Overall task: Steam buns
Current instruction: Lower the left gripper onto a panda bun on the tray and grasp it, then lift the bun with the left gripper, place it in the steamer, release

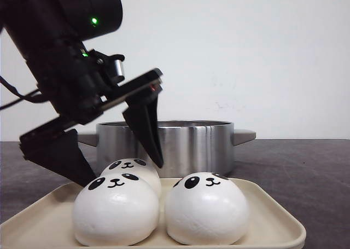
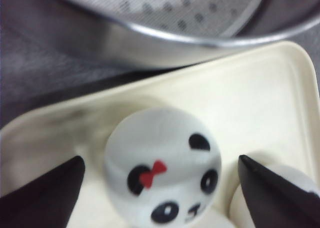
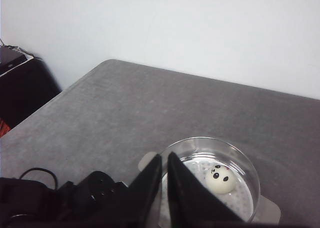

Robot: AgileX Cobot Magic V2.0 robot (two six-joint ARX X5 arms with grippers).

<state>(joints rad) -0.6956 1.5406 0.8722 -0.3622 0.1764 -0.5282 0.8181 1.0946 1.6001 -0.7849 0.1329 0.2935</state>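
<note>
The left hand [image 1: 117, 169] is straddling the rear bun [image 2: 162, 165] on the tray [image 1: 268, 216], fingers apart, readying a grasp; the right hand [image 3: 165, 180], nearly together, is waiting above the pot [image 3: 250, 173].

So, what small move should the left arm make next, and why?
Probably lower a little and close. The left gripper is open, its fingers on either side of the bow bun on the tray, not yet touching it. The steamer pot already holds one bun, so this one likely goes there next.
</note>
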